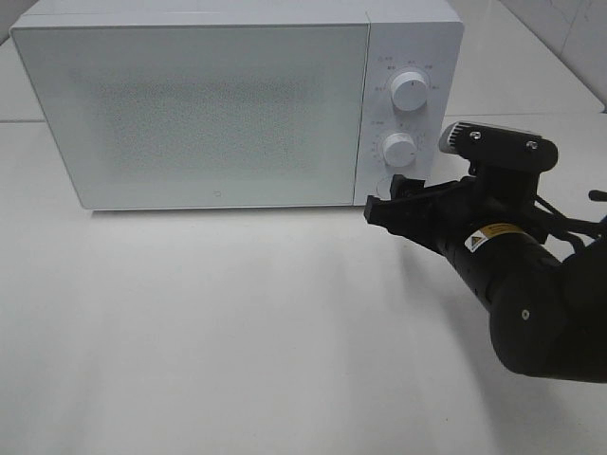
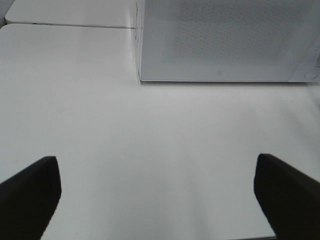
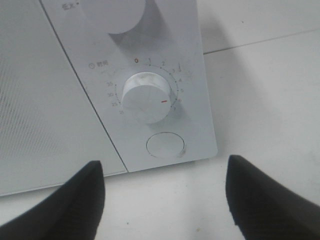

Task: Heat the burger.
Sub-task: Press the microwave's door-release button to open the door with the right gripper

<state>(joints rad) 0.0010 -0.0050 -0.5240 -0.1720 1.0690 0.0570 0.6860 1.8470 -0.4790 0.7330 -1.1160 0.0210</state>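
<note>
Right gripper (image 3: pixel 164 164) hangs jaws apart by the microwave (image 1: pixel 190 104) timer knob (image 3: pixel 146 97), I'd guess to work the dial. Left gripper (image 2: pixel 155 159) idles wide open. Can't see the burger.

A plain white table (image 1: pixel 237 332), seamed near its back, lies evenly lit.

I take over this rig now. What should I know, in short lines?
Left gripper: open, empty, above the table.
Right gripper: open, empty, facing the lower knob of the microwave.
Burger: not in view; the door is shut and hides the inside.
Done: the knob's red mark stands away from 0, so time seems set.
Left: check that the burger is inside and heating runs.
</note>
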